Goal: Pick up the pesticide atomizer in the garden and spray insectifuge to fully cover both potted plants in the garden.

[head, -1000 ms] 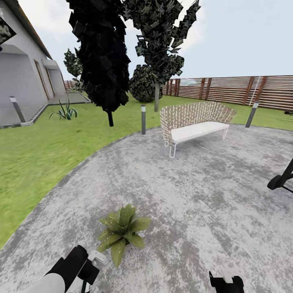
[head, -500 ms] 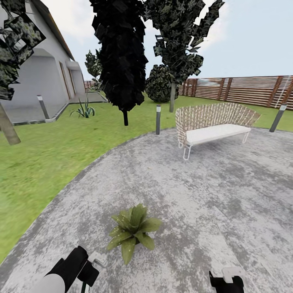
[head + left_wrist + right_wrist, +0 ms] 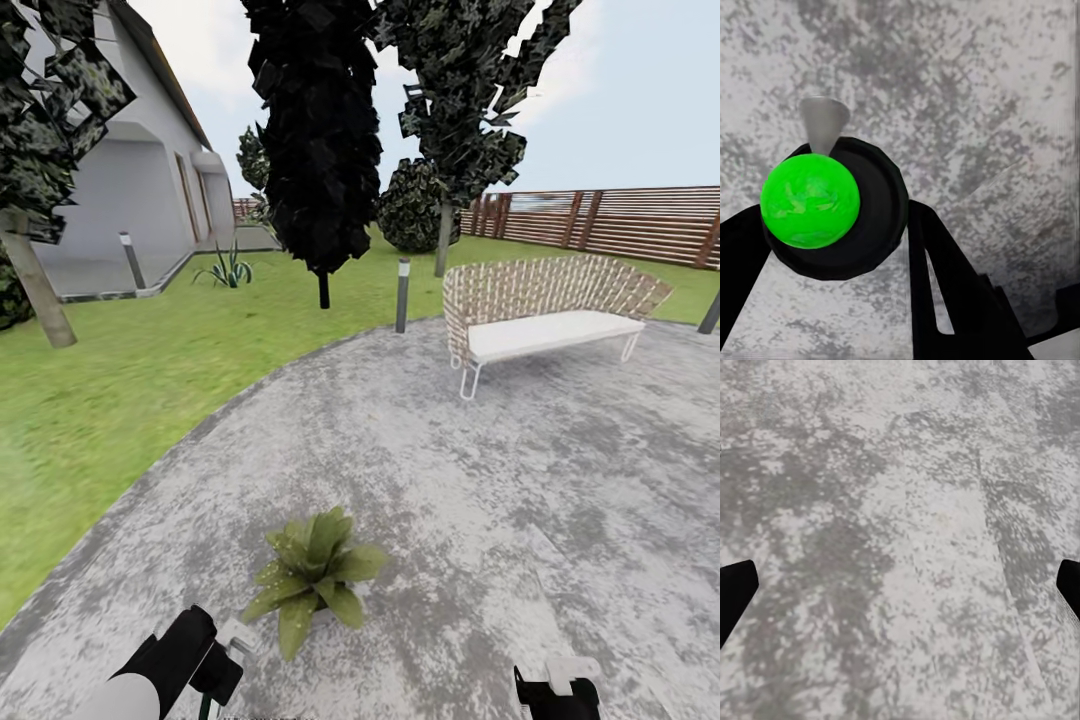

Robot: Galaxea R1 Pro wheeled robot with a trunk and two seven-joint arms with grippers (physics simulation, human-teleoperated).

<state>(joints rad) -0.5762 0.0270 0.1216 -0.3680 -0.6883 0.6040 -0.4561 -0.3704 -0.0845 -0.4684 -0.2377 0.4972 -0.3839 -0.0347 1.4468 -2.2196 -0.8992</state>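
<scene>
The grey stone patio (image 3: 520, 470) spreads ahead, a wicker bench (image 3: 545, 310) at its far side. One potted plant (image 3: 312, 575) sits near the robot, leaves faintly speckled (insectifuge, probably); full coverage is hard to judge. The left gripper (image 3: 832, 247) pinches the pesticide atomizer (image 3: 832, 206). The right gripper (image 3: 900, 585) is spread wide, holding nothing.
</scene>
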